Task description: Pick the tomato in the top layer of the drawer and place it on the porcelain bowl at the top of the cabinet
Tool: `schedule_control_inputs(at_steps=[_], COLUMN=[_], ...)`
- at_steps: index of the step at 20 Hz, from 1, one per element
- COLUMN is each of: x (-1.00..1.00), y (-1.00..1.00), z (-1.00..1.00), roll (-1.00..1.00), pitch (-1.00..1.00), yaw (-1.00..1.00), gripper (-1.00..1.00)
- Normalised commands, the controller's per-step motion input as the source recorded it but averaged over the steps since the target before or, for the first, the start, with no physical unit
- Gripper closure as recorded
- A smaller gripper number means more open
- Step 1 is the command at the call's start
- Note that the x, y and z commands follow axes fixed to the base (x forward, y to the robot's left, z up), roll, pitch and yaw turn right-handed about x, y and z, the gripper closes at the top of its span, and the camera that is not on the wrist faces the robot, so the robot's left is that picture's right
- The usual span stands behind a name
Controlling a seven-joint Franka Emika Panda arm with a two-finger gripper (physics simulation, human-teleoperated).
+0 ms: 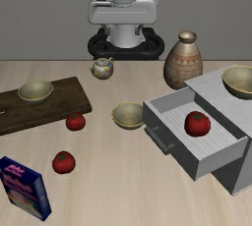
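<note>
The two-finger gripper sits up by the robot's base, well apart from the drawer; I cannot tell whether it is released or clenched. The round red tomato lies in the open top drawer of the pale grey cabinet. The cream porcelain bowl on top looks empty, so picking and placing both remain. The blue carton bears pale lettering, probably a brand, unreadable.

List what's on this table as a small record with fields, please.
cabinet: grey, exterior view's right
top drawer: open, holds a tomato
cabinet top: porcelain bowl
second tomato: beside wooden board
third tomato: near blue box
board bowl: on the board
table bowl: beside the drawer
behind: teapot, brown vase
</note>
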Motion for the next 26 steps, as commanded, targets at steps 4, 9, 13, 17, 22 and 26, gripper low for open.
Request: schedule_control_inputs(at_steps=[4, 9, 13, 17, 22, 26], x=[1.00, 1.00, 1.00, 0.00, 0.00, 0.00], y=[0.00, 0.00, 0.00, 1.00, 1.00, 1.00], z=[0.00, 0.00, 0.00, 0.00, 0.00, 0.00], roll=[0.00, 0.00, 0.00, 0.00, 0.00, 0.00], pitch=[0.00, 0.00, 0.00, 0.00, 0.00, 0.00], yaw=[0.00, 0.00, 0.00, 0.00, 0.00, 0.00], gripper=[-1.00, -1.00, -1.00, -1.00, -1.00, -1.00])
